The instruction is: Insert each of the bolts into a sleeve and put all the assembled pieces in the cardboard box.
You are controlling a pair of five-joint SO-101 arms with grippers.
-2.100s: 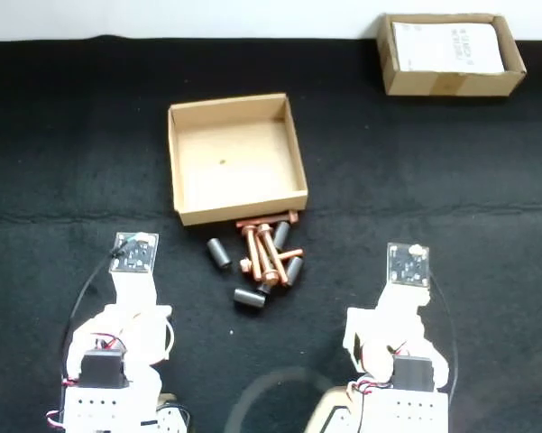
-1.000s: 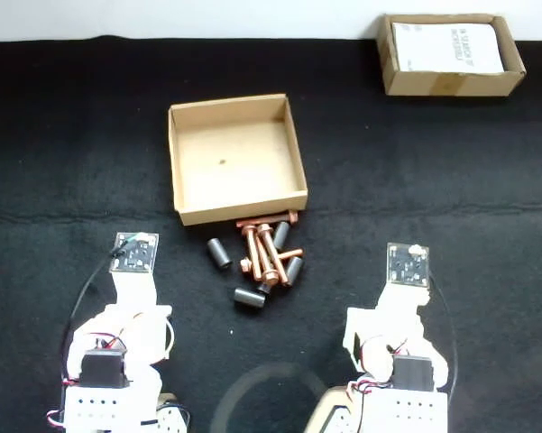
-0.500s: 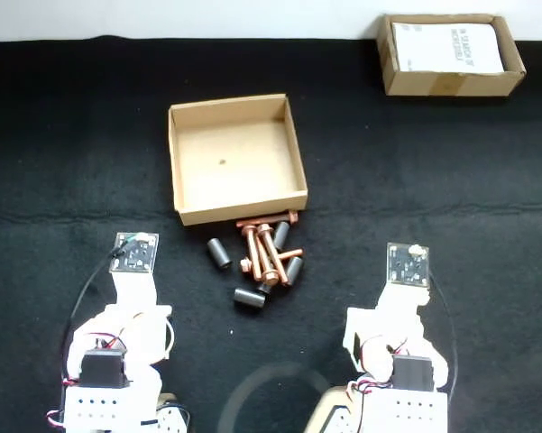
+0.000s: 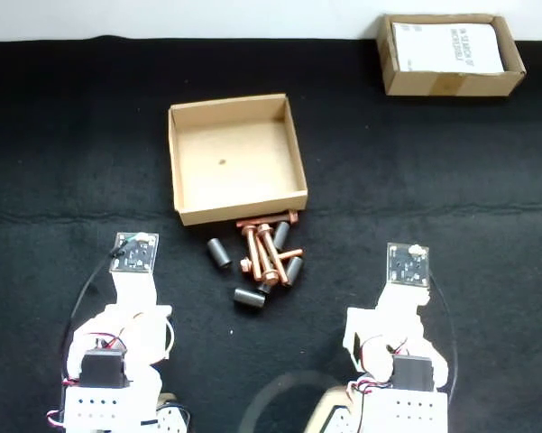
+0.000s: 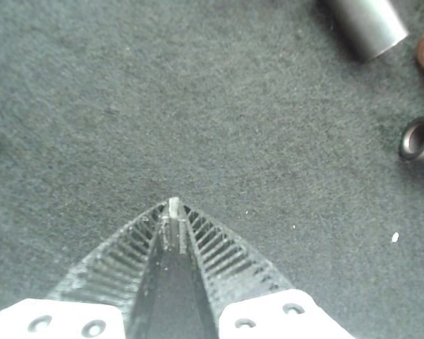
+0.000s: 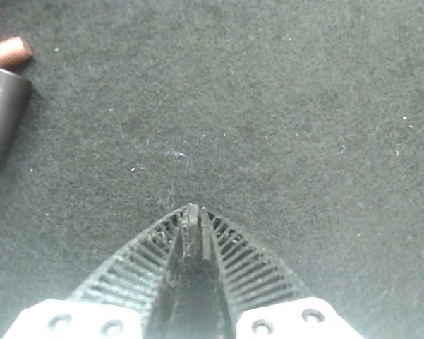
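Observation:
Several copper bolts (image 4: 263, 250) lie in a heap just in front of the open cardboard box (image 4: 237, 160), mixed with several grey sleeves (image 4: 218, 253). One sleeve (image 4: 250, 299) lies nearest the arms. My left gripper (image 5: 173, 206) is shut and empty over bare mat, left of the heap; two sleeves (image 5: 367, 28) (image 5: 418, 138) lie off to one side of it. Over the mat to the right of the heap, my right gripper (image 6: 191, 210) is also shut and empty, with a sleeve (image 6: 1, 113) and a bolt tip (image 6: 8, 51) at its view's edge.
A second cardboard box (image 4: 451, 54) with a white sheet inside stands at the far right corner. Black mat (image 4: 451, 198) covers the table. Both arm bases (image 4: 117, 361) (image 4: 397, 361) sit at the near edge.

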